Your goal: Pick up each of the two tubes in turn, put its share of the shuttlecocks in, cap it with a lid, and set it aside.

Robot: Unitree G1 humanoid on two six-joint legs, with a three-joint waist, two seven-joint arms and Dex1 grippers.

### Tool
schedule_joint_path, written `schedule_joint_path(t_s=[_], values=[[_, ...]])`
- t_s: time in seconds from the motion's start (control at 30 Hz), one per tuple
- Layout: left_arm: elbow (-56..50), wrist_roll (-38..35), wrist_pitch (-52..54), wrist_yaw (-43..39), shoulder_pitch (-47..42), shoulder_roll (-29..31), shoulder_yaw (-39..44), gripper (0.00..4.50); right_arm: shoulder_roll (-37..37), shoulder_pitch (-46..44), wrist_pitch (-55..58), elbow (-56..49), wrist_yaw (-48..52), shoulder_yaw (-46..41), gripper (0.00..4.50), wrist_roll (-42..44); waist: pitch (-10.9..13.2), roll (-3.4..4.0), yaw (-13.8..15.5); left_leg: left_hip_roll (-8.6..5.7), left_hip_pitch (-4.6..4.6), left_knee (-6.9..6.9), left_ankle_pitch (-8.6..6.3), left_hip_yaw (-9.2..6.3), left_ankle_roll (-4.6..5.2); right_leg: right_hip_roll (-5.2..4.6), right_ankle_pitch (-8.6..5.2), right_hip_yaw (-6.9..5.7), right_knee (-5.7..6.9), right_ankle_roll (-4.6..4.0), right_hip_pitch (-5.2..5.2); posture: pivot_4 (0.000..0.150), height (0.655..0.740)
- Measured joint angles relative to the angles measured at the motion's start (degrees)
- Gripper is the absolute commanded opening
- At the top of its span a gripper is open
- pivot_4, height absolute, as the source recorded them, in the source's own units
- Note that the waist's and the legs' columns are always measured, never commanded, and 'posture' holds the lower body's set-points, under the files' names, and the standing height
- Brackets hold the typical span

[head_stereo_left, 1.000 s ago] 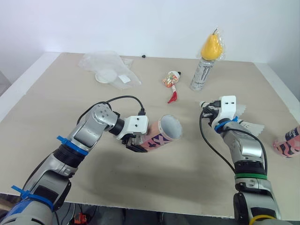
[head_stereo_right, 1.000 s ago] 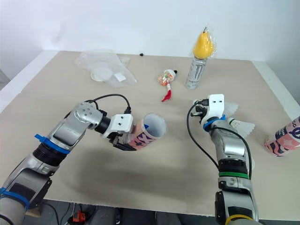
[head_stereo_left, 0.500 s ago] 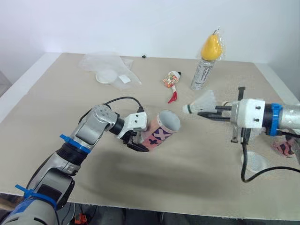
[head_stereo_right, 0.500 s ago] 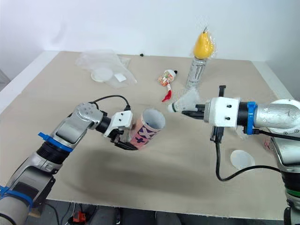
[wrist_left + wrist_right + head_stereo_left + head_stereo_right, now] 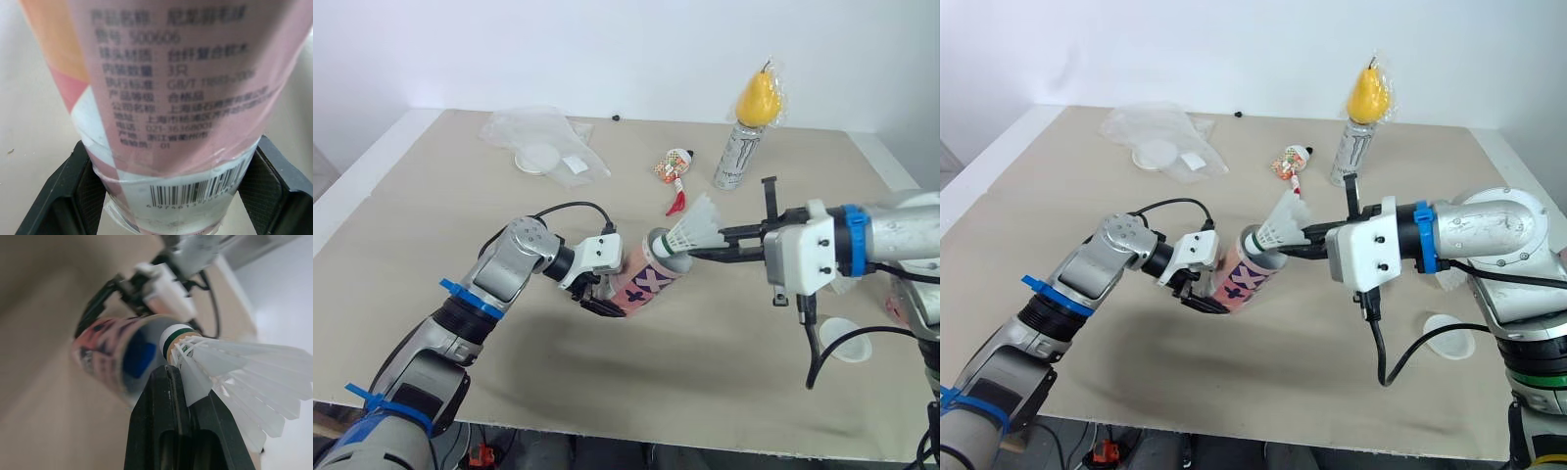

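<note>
- The left tool point(image 5: 595, 299) is clenched on the base of the pink tube point(image 5: 644, 284) and holds it tilted over the bench point(image 5: 431, 196), with its open mouth toward the right arm.
- The right tool point(image 5: 697, 252) pinches a white shuttlecock point(image 5: 685, 230) by its feathers, with the cork end at the tube's mouth.
- A white lid point(image 5: 845, 339) lies on the bench beneath the right arm.
- A can point(image 5: 736, 157) stands near the far edge.
</note>
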Motion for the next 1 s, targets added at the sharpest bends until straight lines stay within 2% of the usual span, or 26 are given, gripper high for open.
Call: schedule_joint_path(t_s=[0.23,0.33,0.43,0.53,0.57,0.6,0.73,0.83,0.9,1.0], values=[[-1.37,-0.24,1.47,0.35,0.47,0.33,0.0,3.4,1.35,-0.56,-2.98,3.47,2.23,2.32,0.06,-1.66,0.0,0.0,-0.07,0.01,0.01,-0.01,0.0,0.0,0.0,0.01,0.01,0.0,0.02,-0.01,0.0,0.15,0.74],[-1.79,-0.38,1.61,0.65,0.72,0.45,0.0,3.4,1.43,-0.98,-2.98,4.02,2.99,2.31,1.01,-1.2,0.0,0.0,-0.06,0.01,0.01,-0.01,0.0,0.0,0.0,0.0,0.06,0.0,0.02,-0.12,0.0,0.15,0.74],[-2.44,-0.35,1.61,1.09,0.98,0.56,-0.11,3.4,1.64,-2.06,-2.95,4.48,3.27,1.93,2.53,-0.57,0.0,0.0,-0.07,0.01,0.02,-0.01,0.0,-0.01,0.0,0.01,0.06,0.0,0.02,-0.12,0.01,0.15,0.74],[-2.46,-0.42,1.66,1.15,1.01,0.62,-0.11,3.4,1.61,-2.44,-2.73,4.65,3.58,1.33,3.86,0.24,0.0,0.0,-0.05,0.01,0.02,0.0,0.0,-0.02,0.0,0.01,0.06,-0.01,0.02,-0.12,0.02,0.15,0.74],[-2.46,-0.44,1.65,1.16,1.01,0.63,-0.11,3.4,1.62,-2.42,-2.2,4.64,3.61,1.33,4.28,0.72,0.0,0.0,-0.06,0.01,0.01,0.0,0.0,-0.01,0.0,0.0,0.06,0.0,0.02,-0.12,0.01,0.15,0.74],[-2.46,-0.44,1.63,1.15,1.01,0.63,-0.11,3.4,1.76,-2.3,-0.26,4.52,3.19,0.85,4.47,2.48,0.0,0.0,-0.06,0.01,0.01,-0.01,0.0,-0.01,0.0,0.0,0.06,0.0,0.02,-0.12,0.01,0.15,0.74],[-2.4,-0.46,1.51,1.09,1.01,0.66,-0.12,3.4,1.97,-1.61,6.69,3.4,-0.36,-3.68,4.47,7.73,0.0,0.0,-0.04,0.01,0.0,-0.01,0.0,-0.02,0.0,0.0,0.1,0.0,0.02,-0.2,0.01,0.15,0.74],[-2.3,-0.43,1.16,1.11,1.03,0.63,-0.18,3.4,3.05,1.19,15.88,1.67,-6.85,-9.17,4.47,13.47,0.0,-0.01,0.04,0.0,-0.01,-0.01,0.0,-0.08,0.0,0.0,0.13,-0.04,0.03,-0.27,0.03,0.15,0.74],[-2.29,-0.42,0.97,1.12,1.02,0.34,-0.38,3.4,6.0,7.22,26.6,-0.65,-17.05,-18.43,4.47,21.07,-0.04,-0.15,0.36,0.01,-0.03,-0.02,0.0,-0.17,0.0,0.0,0.15,-0.12,0.03,-0.38,0.07,0.15,0.74],[-2.28,-0.46,0.89,1.12,0.98,0.05,-0.66,3.4,10.07,17.68,34.32,-2.92,-27.13,-28.88,4.47,25.04,-0.05,-0.18,0.86,-0.03,-0.06,-0.06,-0.02,-0.28,0.02,0.0,0.1,-0.23,0.02,-0.39,0.09,0.15,0.74]])
